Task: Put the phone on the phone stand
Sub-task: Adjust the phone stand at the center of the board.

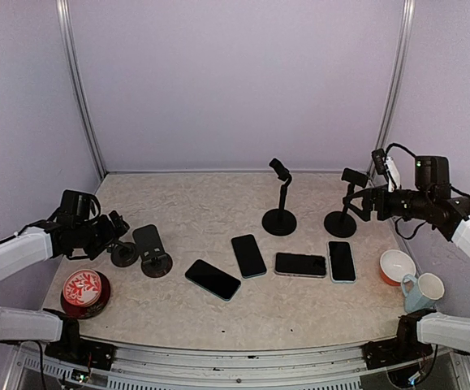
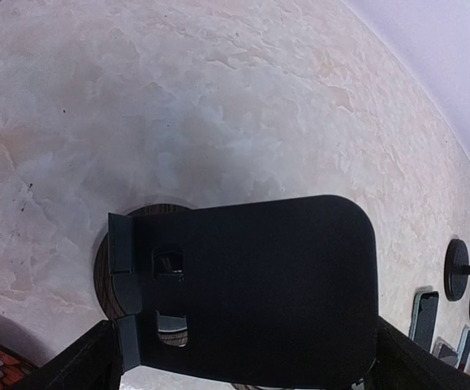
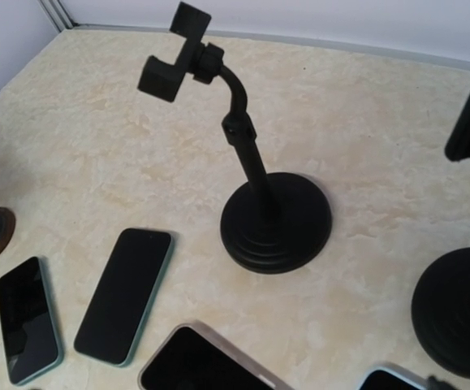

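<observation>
Four black-screened slab phones (image 1: 248, 255) lie flat in a row on the beige marbled bench (image 1: 186, 203), just in front of two black gooseneck phone stands (image 1: 280, 199). The left tool (image 1: 119, 226) is spread apart, with a black flat-plate stand (image 2: 259, 284) between its fingers (image 2: 80, 366). The right tool (image 1: 363, 205) is spread apart and empty, beside the right-hand gooseneck.

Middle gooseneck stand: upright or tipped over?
Upright: gooseneck stand sits flat on its round base, neck rising, clamp empty.
</observation>
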Motion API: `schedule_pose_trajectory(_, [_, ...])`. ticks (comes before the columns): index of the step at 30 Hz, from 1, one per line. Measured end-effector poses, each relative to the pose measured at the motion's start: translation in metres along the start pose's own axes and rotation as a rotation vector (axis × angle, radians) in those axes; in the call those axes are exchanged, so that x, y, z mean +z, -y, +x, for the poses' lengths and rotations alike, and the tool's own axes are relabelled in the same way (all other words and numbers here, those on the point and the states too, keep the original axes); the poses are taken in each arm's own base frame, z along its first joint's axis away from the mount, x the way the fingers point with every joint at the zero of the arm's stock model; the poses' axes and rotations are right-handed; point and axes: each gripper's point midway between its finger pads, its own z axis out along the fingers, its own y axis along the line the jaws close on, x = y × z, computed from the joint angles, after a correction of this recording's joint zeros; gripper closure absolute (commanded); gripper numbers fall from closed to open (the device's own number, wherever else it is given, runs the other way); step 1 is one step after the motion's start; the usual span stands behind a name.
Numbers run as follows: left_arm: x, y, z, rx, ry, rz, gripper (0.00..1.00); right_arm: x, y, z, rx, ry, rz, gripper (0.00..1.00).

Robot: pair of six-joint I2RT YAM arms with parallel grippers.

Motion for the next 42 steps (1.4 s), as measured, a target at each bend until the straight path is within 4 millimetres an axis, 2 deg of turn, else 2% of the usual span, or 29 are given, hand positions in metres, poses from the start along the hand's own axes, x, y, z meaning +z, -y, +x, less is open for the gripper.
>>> schedule_pose_trajectory(7, [-0.001,-0.001,-0.007,-0.089,0.049,-0.018,0.01,0.0,0.0,-0.001,-0.001,0.003,-0.001,0.0])
schedule_pose_trajectory(13, [0.001,0.0,-0.006,-0.134,0.071,-0.04,0.01,0.0,0.0,-0.001,0.001,0.004,-0.001,0.0])
schedule_pose_trajectory(29, [0.0,0.028,0.008,-0.179,0.093,-0.001,0.01,0.0,-0.001,-0.001,0.009,0.003,-0.005,0.0])
schedule_pose_trajectory(33, [-0.008,0.038,-0.009,-0.164,0.142,0.003,0.01,0.0,-0.001,-0.001,0.009,0.003,-0.005,0.0])
schedule_pose_trajectory(38, [-0.027,0.059,-0.038,-0.113,0.221,0.028,0.01,-0.002,-0.002,0.0,0.007,0.008,-0.006,0.0])
schedule_pose_trajectory(42, [-0.032,0.067,-0.041,-0.093,0.212,0.056,0.01,-0.002,-0.002,0.004,0.009,0.003,-0.005,0.0])
